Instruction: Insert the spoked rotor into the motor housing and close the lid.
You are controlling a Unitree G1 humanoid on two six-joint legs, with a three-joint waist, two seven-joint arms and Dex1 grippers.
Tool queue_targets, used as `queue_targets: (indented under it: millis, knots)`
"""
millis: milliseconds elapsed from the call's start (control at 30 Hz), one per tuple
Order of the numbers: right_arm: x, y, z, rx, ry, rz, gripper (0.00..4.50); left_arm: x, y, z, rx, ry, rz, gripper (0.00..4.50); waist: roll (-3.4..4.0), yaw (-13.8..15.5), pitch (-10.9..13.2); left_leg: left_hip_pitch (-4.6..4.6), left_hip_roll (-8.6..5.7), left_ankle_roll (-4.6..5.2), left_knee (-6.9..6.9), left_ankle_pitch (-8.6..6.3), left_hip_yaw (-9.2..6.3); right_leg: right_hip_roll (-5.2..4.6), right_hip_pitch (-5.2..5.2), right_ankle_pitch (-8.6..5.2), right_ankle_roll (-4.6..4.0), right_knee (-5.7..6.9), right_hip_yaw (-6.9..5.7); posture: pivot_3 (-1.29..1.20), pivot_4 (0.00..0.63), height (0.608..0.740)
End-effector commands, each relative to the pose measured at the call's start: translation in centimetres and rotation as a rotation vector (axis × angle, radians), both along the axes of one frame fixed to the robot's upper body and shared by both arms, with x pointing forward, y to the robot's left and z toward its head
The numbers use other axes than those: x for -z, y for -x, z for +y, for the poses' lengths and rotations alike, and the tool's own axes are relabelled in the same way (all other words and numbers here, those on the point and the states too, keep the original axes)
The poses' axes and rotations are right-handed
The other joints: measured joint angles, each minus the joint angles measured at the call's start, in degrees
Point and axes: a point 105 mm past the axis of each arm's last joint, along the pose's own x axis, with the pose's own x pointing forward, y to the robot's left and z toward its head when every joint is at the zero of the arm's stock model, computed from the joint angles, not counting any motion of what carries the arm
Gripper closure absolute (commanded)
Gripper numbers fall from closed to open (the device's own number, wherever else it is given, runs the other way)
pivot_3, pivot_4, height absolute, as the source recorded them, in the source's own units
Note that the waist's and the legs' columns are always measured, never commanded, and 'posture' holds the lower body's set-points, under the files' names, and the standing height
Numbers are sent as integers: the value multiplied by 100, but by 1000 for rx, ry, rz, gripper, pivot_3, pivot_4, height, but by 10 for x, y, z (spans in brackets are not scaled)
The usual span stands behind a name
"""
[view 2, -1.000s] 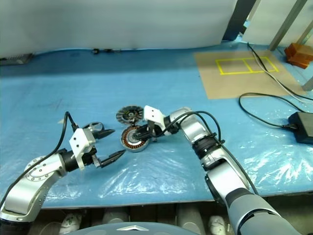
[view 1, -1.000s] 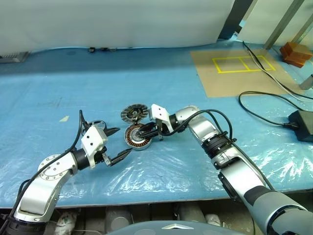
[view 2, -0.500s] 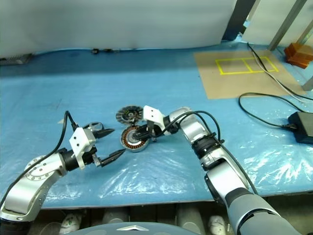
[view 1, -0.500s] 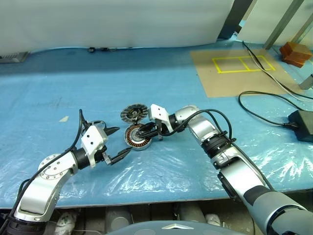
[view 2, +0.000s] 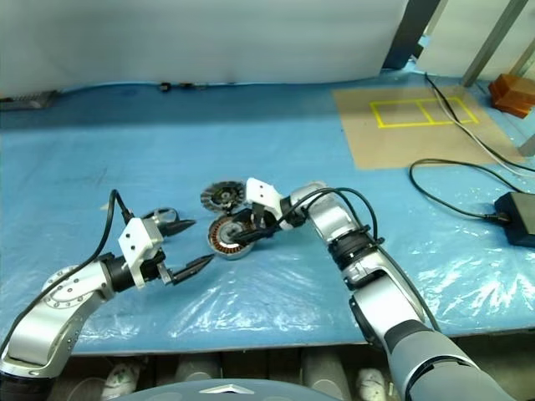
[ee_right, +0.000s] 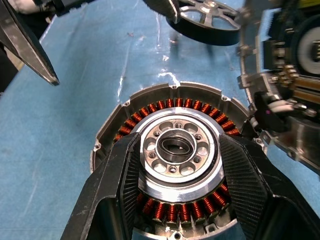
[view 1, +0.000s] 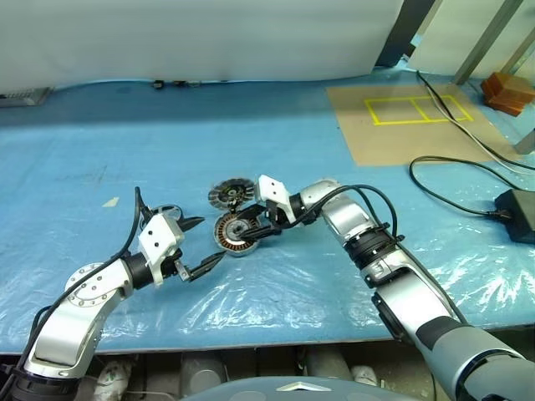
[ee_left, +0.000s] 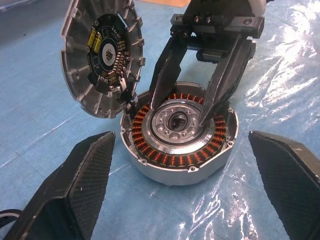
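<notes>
I have the right pincer (ee_left: 187,107) down in the motor housing (ee_left: 177,172), its fingers apart either side of the pale centre ring and gripping nothing. The lid (ee_left: 100,55) stands tilted against the housing's rim, leaving the opening clear. What I take to be the spoked rotor (ee_right: 210,22) lies on the desk (view 1: 276,125) just beyond, still outside. My left pincer (view 1: 194,247) waits near the housing, spread wide and empty.

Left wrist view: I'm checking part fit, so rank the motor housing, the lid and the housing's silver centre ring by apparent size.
1. motor housing and lid: they look about alike. The lid stands tilted, so I won't rank them.
2. silver centre ring: clearly smallest.
</notes>
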Motion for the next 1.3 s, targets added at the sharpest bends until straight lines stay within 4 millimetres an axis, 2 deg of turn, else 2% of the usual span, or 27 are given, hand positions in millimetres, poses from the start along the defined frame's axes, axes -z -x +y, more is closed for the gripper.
queue_targets:
  millis: [33, 133, 300, 567, 733, 833, 1000, 1167, 1300]
  knots:
    - [-24, 0, 2, -17, -70, -32, 2077, -5, 1, -1, 12, 0, -27, 0, 0, 2, 0, 1, 0, 0, 0, 0, 0, 0, 0, 0, 0, 0, 0, 0, 150, 740]
    - [-26, 3, 1, -25, -86, -7, 2831, -4, 1, 0, 12, 0, -26, 0, 0, -5, 0, 1, 1, 0, -1, 0, 0, 1, 0, 0, 0, 0, 0, 0, 150, 740]
    - [-22, 6, 7, -25, -87, 14, 4483, -3, 0, 0, 16, 0, -27, 0, 0, -2, 0, 1, 1, 0, 0, 0, 0, 1, 0, 0, 0, 0, 0, 0, 150, 740]
    - [-17, 2, 15, 2, -78, -4, 4483, 0, 1, 0, 15, 0, -26, 0, 0, -3, 0, 0, 1, 0, 0, 0, 0, 1, -1, 0, 0, -1, 0, 0, 150, 740]
    - [27, -3, -5, -5, 159, -96, 4483, 1, 2, -1, 13, 2, -24, 0, 2, -4, -2, -1, 1, -1, 0, 0, 0, 0, 0, 0, 0, -1, -1, 0, 150, 740]
    - [35, -4, -9, -2, 180, -87, 4483, -1, 1, -2, 12, 2, -28, 0, 2, -4, -5, 10, 1, 0, 0, 0, 0, -1, 10, 0, 0, 2, 0, 0, 150, 740]
    - [14, -2, 3, -8, 71, -45, 4483, -3, 0, -3, 12, 3, -32, 0, 2, 0, -6, 29, 1, 1, 2, -1, 0, -4, 40, -1, -1, -1, 0, 0, 150, 740]
    - [-30, -2, 16, -4, -148, 55, 4483, -4, -1, -4, 18, 3, -34, 0, 3, -2, -5, 21, 2, 1, 3, -1, 0, -3, 24, -1, -1, -1, -1, 0, 150, 740]
    - [-33, 3, 18, -24, -158, 57, 4483, -3, -1, -3, 19, 3, -33, 0, 3, 4, -5, -3, 3, 4, 2, 2, 0, 0, -1, 0, -1, 1, -3, 0, 150, 740]
